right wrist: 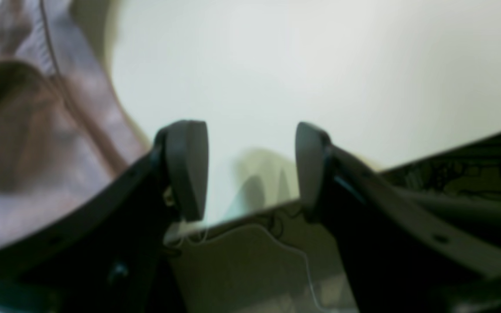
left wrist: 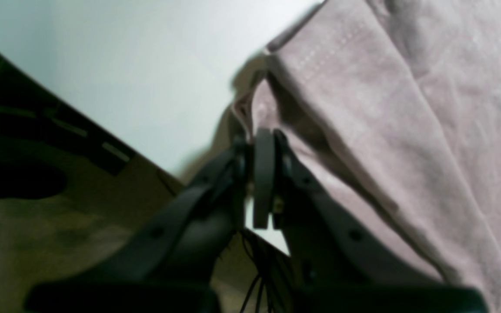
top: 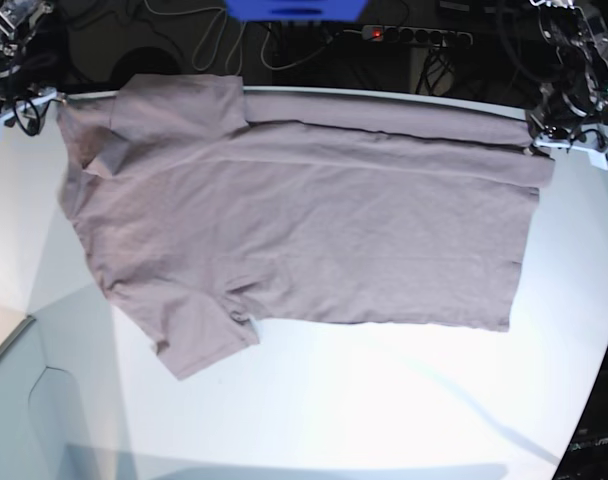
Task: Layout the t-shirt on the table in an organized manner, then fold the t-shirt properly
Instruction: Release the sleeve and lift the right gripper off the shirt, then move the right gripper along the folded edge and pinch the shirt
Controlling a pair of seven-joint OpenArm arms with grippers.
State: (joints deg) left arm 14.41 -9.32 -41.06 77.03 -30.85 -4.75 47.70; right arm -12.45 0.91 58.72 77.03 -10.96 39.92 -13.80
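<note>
In the base view, reading left to right, the right gripper (top: 24, 95) is sitting at the far-left corner of the table (top: 384, 420), just beside the shoulder end of the t-shirt (top: 314, 230). Its jaws are standing spread with nothing between them; the right wrist view is showing bare white tabletop between the pads (right wrist: 187, 169), with the cloth (right wrist: 37, 130) lying off to one side of the jaws rather than inside them. The t-shirt is lying largely flat across the middle of the table, its long axis running left to right, with the neck and sleeves toward the left and the hem toward the right. One sleeve (top: 199, 335) is pointing toward the near edge; the far sleeve (top: 179, 100) is folded onto the body. The far long edge is doubled over as a band along the table's far rim. At the far-right corner, the left gripper (top: 564, 135) is pinching the cloth: the left wrist view is showing its jaws pressed together on a raised fold of the hem corner (left wrist: 250, 108). The left arm is therefore already engaging the garment, whereas the right arm is probably needing to shift sideways onto the shoulder edge before closing.
</note>
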